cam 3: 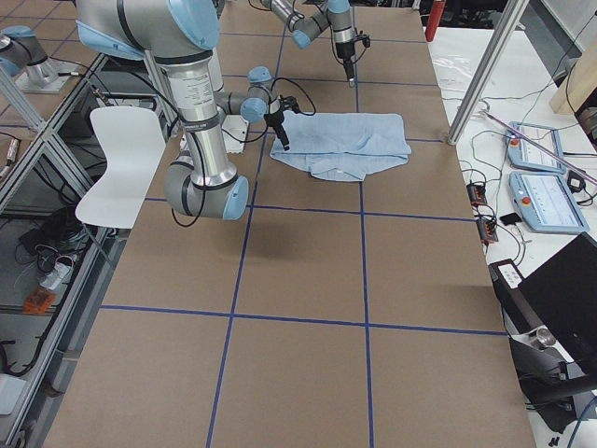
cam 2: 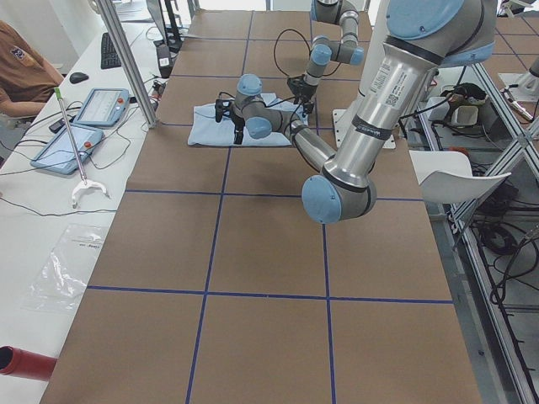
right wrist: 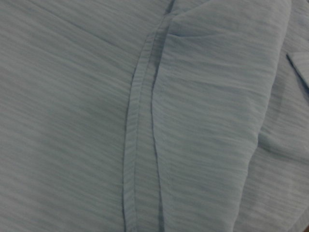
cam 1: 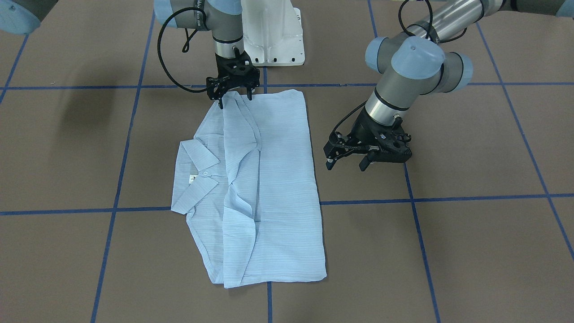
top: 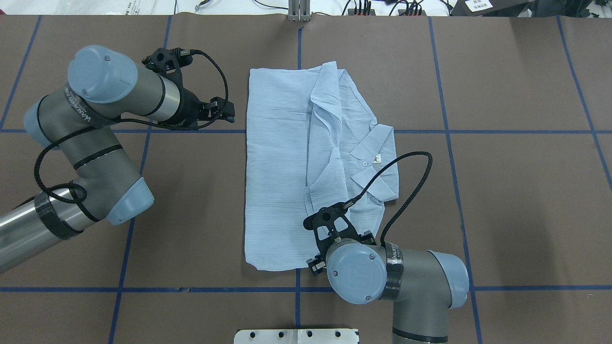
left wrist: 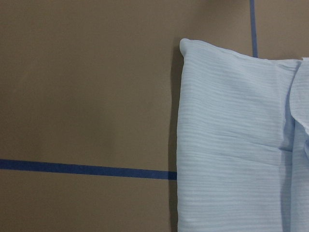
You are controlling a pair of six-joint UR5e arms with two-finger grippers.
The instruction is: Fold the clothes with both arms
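While the shirt (cam 1: 269, 179) lies folded flat on the table (cam 1: 471, 251), we see our left gripper (cam 1: 346, 166) gaping empty just beside it, right gripper (cam 1: 235, 103) spread open at its edge, gripping nothing.

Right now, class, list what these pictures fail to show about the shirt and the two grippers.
- Right gripper: in the overhead view its own wrist covers its jaws; contact with the shirt is unclear.
- Collar label: too small to read in any view.
- Left gripper: out of frame in its wrist view.
- Cuffs: hidden inside the folds, every view.
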